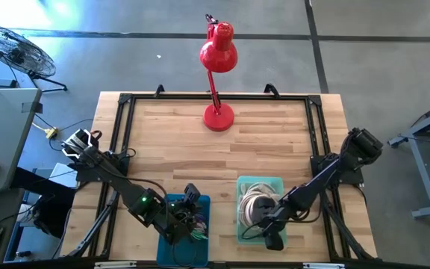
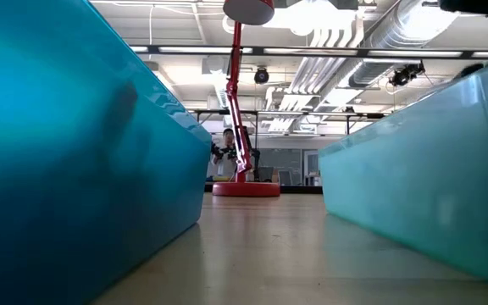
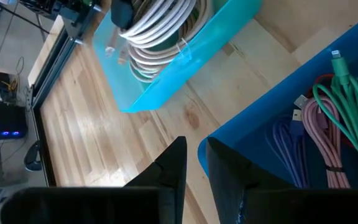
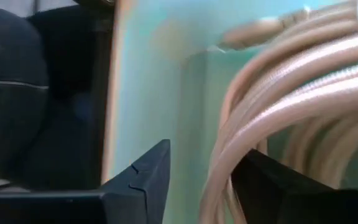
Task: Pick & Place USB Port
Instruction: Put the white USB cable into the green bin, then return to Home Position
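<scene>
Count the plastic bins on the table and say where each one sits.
2. The dark blue bin sits at the near edge under the left tool, holding coloured cables. The light teal bin sits beside it under the right tool, holding coiled pale cables.

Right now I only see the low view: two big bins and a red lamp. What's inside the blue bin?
Observer: Cables, green, pink and purple.
Operator: And the teal one?
Observer: The teal bin holds a coil of pale cable.
Operator: Where are the pincers?
Observer: The right pincer is down in the teal bin, open, with a strand of the coil between its fingers. The left pincer hangs over the edge of the blue bin.
</scene>
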